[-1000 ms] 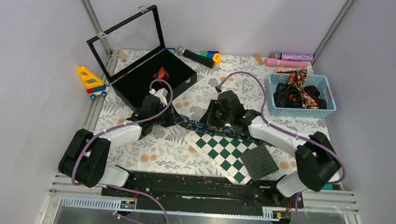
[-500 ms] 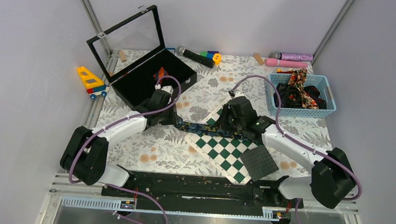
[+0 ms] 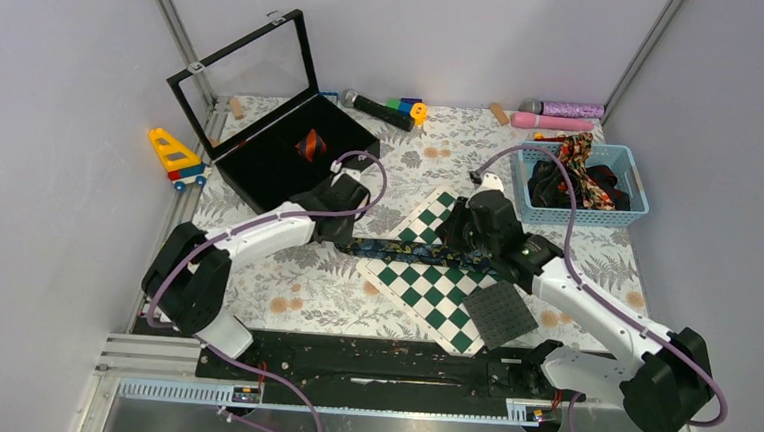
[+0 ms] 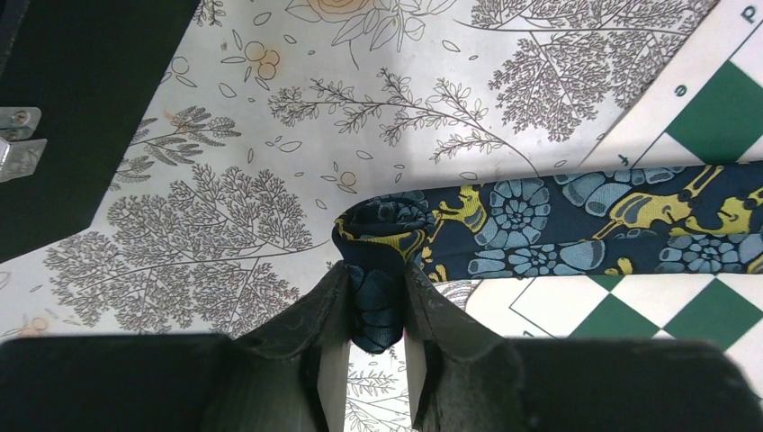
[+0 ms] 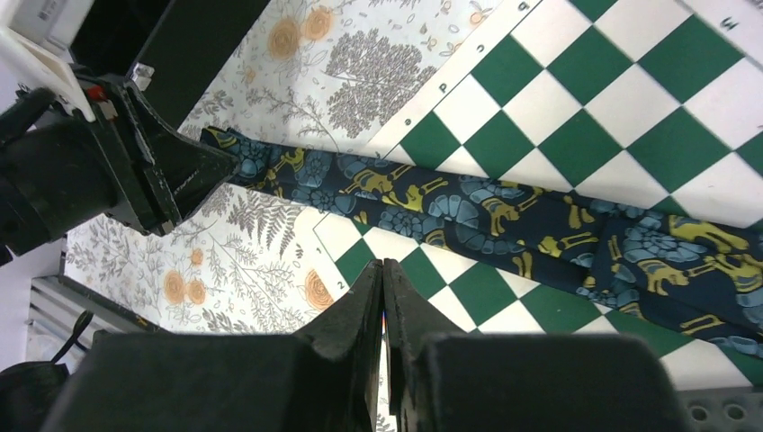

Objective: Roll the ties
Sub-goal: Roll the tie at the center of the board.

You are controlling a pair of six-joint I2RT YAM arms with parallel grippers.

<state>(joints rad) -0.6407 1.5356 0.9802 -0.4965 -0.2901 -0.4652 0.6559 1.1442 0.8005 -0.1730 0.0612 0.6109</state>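
A dark navy tie (image 3: 408, 250) with blue and yellow floral print lies flat across the table and the chequered board. My left gripper (image 4: 378, 301) is shut on its rolled left end (image 4: 382, 225); in the top view this gripper (image 3: 349, 234) sits at the tie's left end. The tie also shows in the right wrist view (image 5: 504, 211). My right gripper (image 5: 384, 270) is shut and empty, hovering over the board just near of the tie; in the top view it (image 3: 461, 249) is above the tie's middle. A rolled red-orange striped tie (image 3: 309, 143) lies in the black box. Other ties (image 3: 576, 178) fill the blue basket.
The green-and-white chequered board (image 3: 434, 284) lies mid-table, with a black studded plate (image 3: 499, 311) on its near right corner. The open black box (image 3: 261, 159) stands back left and the blue basket (image 3: 629, 206) back right. A toy truck (image 3: 174, 155), a microphone (image 3: 375, 106) and pink bottles (image 3: 554, 121) line the edges.
My right gripper has shifted right. My left gripper kept the tie's rolled end roughly in place. The red striped tie in the box is now uncovered.
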